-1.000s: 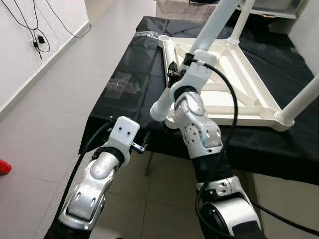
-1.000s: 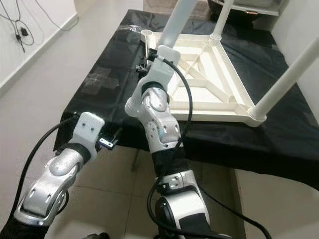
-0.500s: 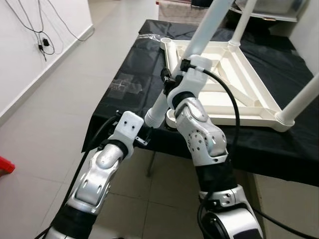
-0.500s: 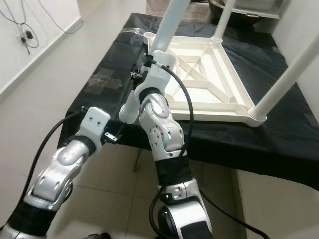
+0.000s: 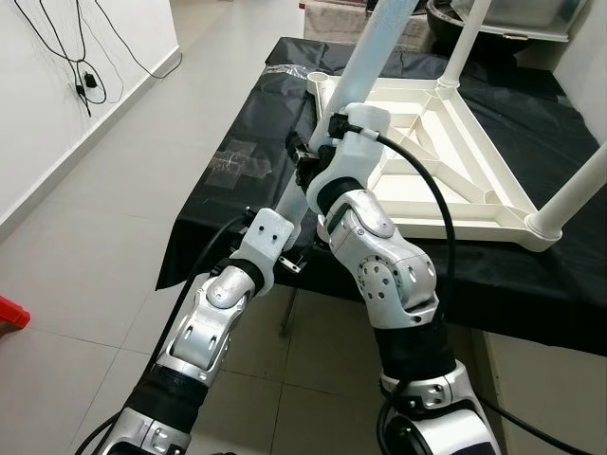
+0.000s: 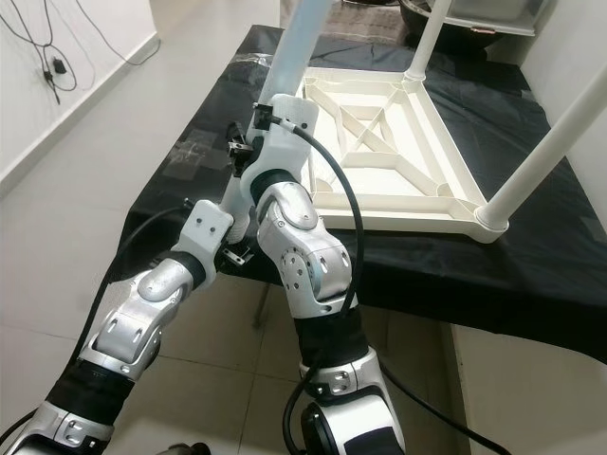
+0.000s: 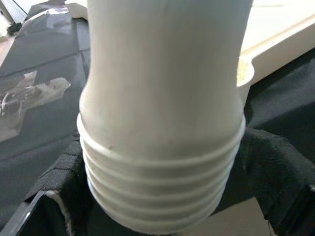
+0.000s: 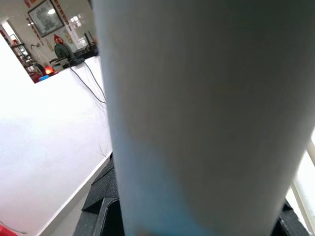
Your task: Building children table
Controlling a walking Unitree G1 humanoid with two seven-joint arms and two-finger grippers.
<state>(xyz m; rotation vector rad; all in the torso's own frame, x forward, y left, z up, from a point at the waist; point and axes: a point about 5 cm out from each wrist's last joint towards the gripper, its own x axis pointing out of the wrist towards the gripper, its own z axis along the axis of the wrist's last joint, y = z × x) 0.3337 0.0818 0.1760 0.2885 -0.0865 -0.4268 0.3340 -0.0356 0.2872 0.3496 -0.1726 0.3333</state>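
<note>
Two fitted legs [image 5: 573, 193] flank the tabletop [image 5: 446, 161].

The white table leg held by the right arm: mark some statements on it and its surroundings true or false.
1. The right gripper grips the white table leg partway along its shaft. True.
2. The leg's threaded end is already screwed into the tabletop. False: it hangs free at the near edge of the black cloth.
3. The white tabletop lies upside down, ribs showing. True.
4. No legs are fitted yet. False: at least two other legs stand in corner sockets.
5. The left gripper is near the leg's lower end. True.
</note>
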